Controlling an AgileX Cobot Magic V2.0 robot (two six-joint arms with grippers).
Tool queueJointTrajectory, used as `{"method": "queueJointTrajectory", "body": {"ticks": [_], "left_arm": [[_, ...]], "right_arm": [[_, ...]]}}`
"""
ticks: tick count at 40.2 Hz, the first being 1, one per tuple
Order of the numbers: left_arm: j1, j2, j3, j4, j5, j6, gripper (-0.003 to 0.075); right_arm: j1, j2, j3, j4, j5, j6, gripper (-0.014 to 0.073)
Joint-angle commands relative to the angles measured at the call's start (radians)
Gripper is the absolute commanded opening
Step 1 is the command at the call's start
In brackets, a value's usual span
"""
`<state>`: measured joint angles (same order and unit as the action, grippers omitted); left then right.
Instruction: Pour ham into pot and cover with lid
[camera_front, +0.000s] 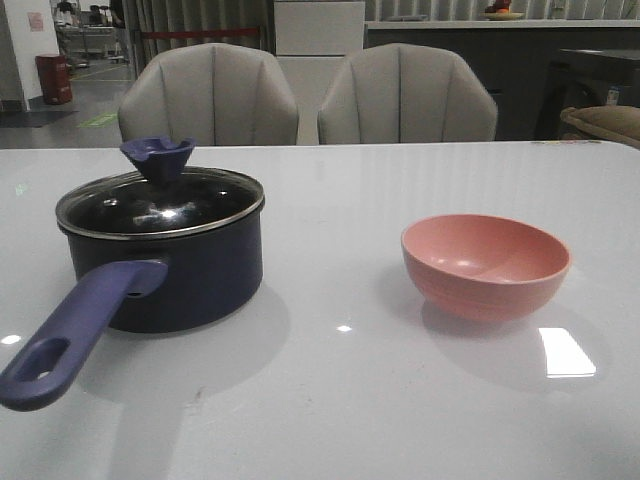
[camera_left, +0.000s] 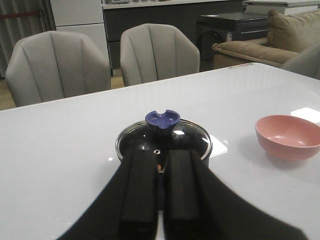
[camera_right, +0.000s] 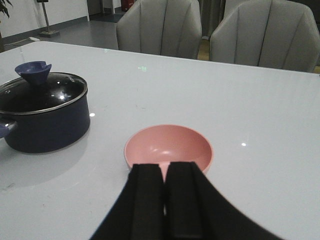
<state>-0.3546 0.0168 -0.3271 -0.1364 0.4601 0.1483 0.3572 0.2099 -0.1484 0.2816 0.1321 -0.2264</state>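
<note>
On the bench's (camera_front: 330, 400) left the lid (camera_front: 160, 200) already caps the pot (camera_front: 190, 270), just ahead of the left gripper (camera_left: 159, 220), both grippers' fingers nearly together, right gripper (camera_right: 165, 220) on the near side of the empty-looking bowl (camera_front: 486, 264).

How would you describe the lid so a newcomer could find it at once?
Start at the white table and look to its left half, where a dark navy pot stands. The lid sits on it: round glass with a metal rim and a dark blue funnel-shaped knob, unlike the open pink bowl to the right.
</note>
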Motion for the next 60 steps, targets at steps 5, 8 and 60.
{"method": "queueJointTrajectory", "body": {"ticks": [5,8,60], "left_arm": [[-0.001,0.014,-0.024,-0.008,-0.083,0.000,0.0132],[-0.001,0.014,-0.024,-0.008,-0.083,0.000,0.0132],[0.317,-0.042,0.353,0.110,-0.473,-0.205,0.0132]], "right_arm": [[0.001,0.006,-0.029,-0.001,-0.088,-0.012,0.0150],[0.001,0.006,-0.029,-0.001,-0.088,-0.012,0.0150],[0.000,0.006,-0.029,-0.001,-0.087,-0.012,0.0150]]}}
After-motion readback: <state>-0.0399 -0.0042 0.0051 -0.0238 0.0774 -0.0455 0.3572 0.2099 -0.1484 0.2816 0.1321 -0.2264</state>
